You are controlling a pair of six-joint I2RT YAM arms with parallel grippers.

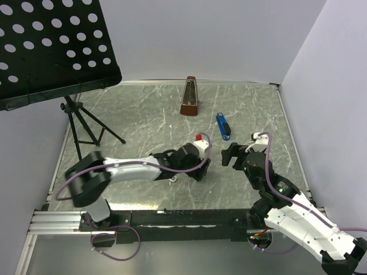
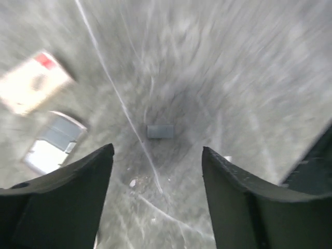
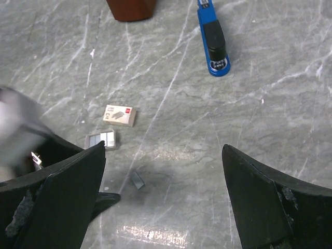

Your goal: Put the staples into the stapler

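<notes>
The left hand (image 2: 156,149) hangs low over the grey marbled tabletop (image 1: 143,114) with its two fingers apart and nothing between them. Directly below the gap lies a short grey strip of staples (image 2: 160,131), flat on the surface and free of either finger. That suggests the hand is lined up to pinch the strip across its narrow sides. Just to one side are the whitish staple box (image 2: 33,83) with its red print and, close beside it, the small tray of staples (image 2: 54,142) with silvery rows in it. The tray lies out of the box, probably so that a single strip can be reached. The right hand (image 3: 163,149) is spread as wide as it goes and grips nothing. It hovers near the left one and looks down on the same strip, perhaps ready to help or take over. The blue stapler (image 3: 212,39) lies well apart from the staples, farther back on the tabletop near a brown metronome (image 1: 189,97), and seems shut, so it likely needs opening before a strip can go in. A black music stand (image 1: 51,46) at the far left plays no part.
</notes>
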